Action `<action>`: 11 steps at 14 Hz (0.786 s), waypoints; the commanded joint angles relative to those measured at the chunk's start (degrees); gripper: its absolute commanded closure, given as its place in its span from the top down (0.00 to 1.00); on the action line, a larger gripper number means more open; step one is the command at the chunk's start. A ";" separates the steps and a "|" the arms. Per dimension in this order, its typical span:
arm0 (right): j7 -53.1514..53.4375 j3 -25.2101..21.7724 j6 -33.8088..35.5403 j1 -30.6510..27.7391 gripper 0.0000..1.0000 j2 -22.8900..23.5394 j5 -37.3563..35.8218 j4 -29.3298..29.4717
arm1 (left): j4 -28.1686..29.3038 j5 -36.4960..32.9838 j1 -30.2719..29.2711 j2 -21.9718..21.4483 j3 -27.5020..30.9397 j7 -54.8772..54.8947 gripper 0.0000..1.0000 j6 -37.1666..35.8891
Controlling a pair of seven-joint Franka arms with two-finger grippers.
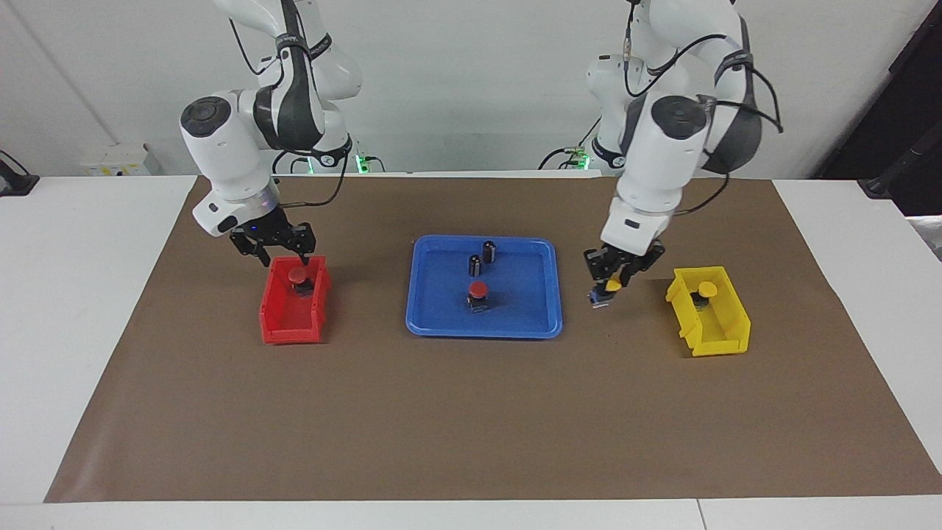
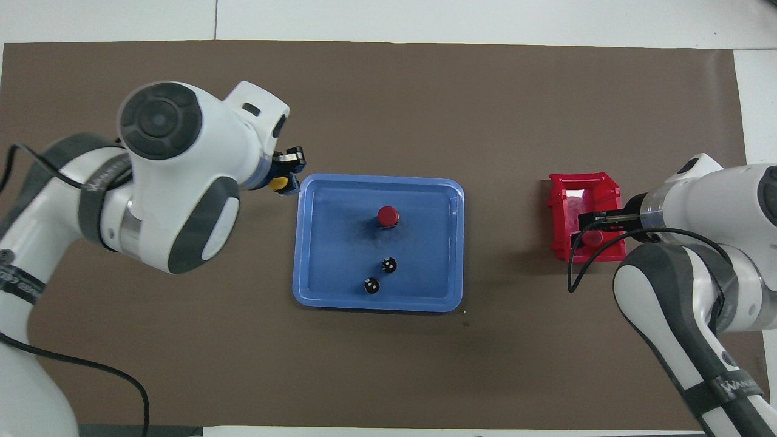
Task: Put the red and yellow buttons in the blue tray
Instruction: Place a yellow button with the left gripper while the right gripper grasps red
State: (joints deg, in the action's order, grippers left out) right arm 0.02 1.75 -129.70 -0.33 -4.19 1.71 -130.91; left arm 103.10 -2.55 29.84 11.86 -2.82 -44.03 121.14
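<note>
The blue tray (image 1: 530,305) (image 2: 340,243) holds one red button (image 1: 478,292) (image 2: 387,216). My left gripper (image 1: 606,285) (image 2: 285,177) is shut on a yellow button (image 1: 610,285) (image 2: 278,182), in the air over the mat just beside the tray's edge toward the left arm's end. A second yellow button (image 1: 706,288) sits in the yellow bin (image 1: 717,331), which the left arm hides in the overhead view. My right gripper (image 1: 285,258) (image 2: 598,220) is open just above the red bin (image 1: 291,316) (image 2: 576,194), over a red button (image 1: 297,276) (image 2: 592,238) inside it.
Two small dark capless cylinders (image 1: 489,252) (image 1: 475,265) stand in the blue tray, nearer to the robots than the red button; they also show in the overhead view (image 2: 388,264) (image 2: 371,286). A brown mat (image 1: 471,412) covers the table.
</note>
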 commanded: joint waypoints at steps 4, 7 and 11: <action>-2.65 0.44 -4.68 -0.99 0.76 1.38 1.19 -3.12 | 1.05 -1.32 7.07 5.36 1.23 -7.65 0.01 4.72; -3.26 0.44 -5.29 -1.08 0.74 0.94 1.19 -4.36 | 1.14 -1.32 7.69 6.86 1.23 -7.74 0.02 4.72; -4.94 0.44 -5.65 -1.69 0.72 0.50 1.19 -5.50 | 0.97 -1.32 7.78 6.78 1.23 -7.21 0.93 3.06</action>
State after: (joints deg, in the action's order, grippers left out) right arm -2.55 1.65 -134.02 -0.52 -1.89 1.71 -134.43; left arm 103.55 -2.67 36.58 19.08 -2.64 -50.71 124.86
